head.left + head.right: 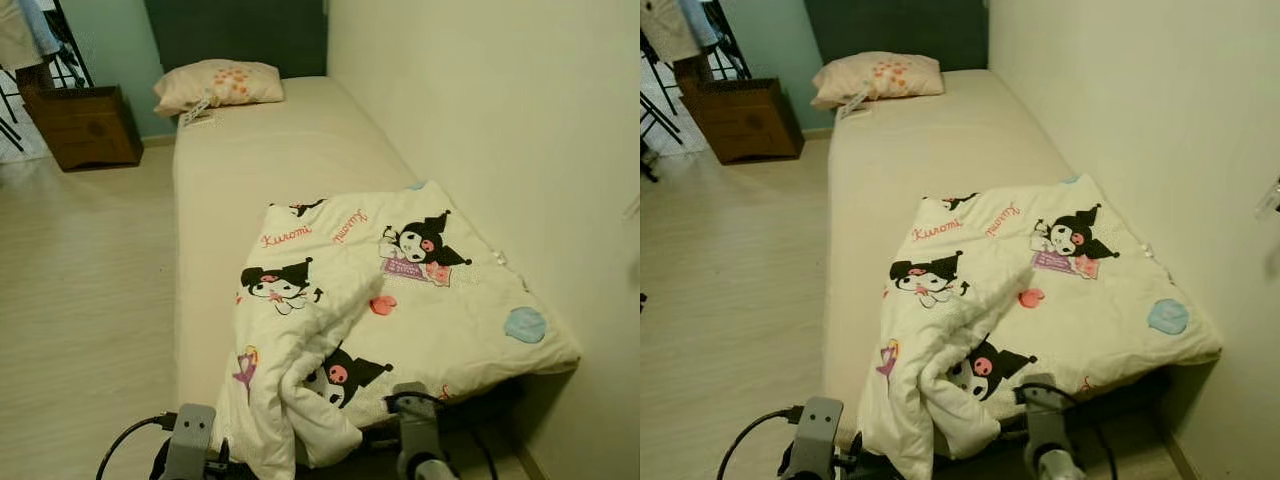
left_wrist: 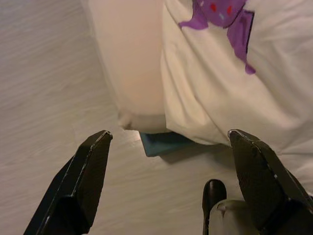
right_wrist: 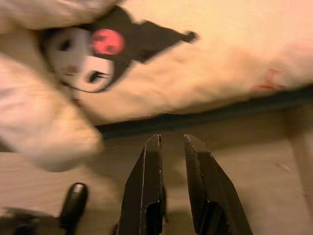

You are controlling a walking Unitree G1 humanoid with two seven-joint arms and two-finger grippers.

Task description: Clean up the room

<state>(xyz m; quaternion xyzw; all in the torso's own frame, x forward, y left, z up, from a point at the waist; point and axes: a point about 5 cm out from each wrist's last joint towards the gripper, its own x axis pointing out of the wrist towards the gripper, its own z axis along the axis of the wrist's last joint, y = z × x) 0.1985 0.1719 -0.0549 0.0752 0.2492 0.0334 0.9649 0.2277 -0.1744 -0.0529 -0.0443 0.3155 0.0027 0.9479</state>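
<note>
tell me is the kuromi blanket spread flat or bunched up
Partly bunched: the Kuromi blanket lies mostly flat on the bed, its near corner folded over and hanging off.

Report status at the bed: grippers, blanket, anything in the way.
Left gripper open, low beside the bed's foot corner. Right gripper nearly shut, empty, below the blanket edge. Blanket rumpled at the bed's foot, one fold overhanging. Nothing blocking.
</note>
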